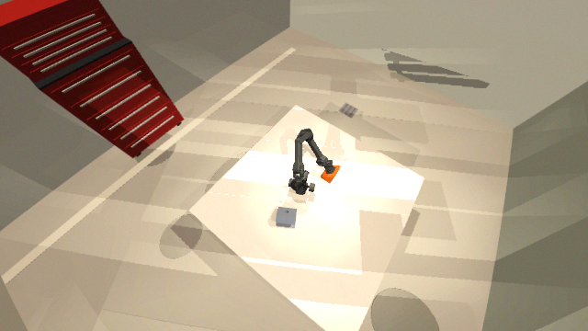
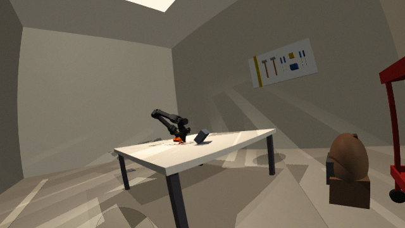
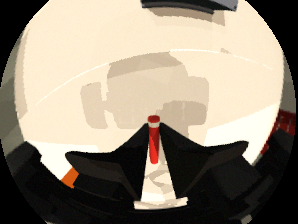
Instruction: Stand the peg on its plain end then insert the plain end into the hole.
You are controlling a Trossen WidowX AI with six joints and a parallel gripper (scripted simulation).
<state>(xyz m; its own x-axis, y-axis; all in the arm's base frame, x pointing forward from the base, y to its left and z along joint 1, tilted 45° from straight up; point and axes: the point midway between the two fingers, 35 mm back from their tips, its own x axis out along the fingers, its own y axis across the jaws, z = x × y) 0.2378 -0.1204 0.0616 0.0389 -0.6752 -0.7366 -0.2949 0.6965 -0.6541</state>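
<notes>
In the wrist view a red peg (image 3: 154, 144) with a white band at its near end is clamped between the two dark fingers of my gripper (image 3: 154, 163) and points away from the camera. The gripper (image 1: 300, 188) (image 2: 181, 139) hangs low over the white table (image 1: 367, 239) (image 2: 221, 144). The grey sloped panel (image 1: 286, 216) (image 2: 201, 136) stands a short way in front of the gripper. Its one hole (image 1: 286, 212) shows as a small dark dot on its face. In the top and exterior views the peg itself is too small to make out.
The arm's orange base (image 1: 330, 173) (image 2: 177, 138) sits on the table behind the gripper. A red tool cabinet (image 1: 92, 78) stands on the floor to the left. A brown sack on a box (image 2: 348, 168) and a red cart (image 2: 395, 126) stand off to the right.
</notes>
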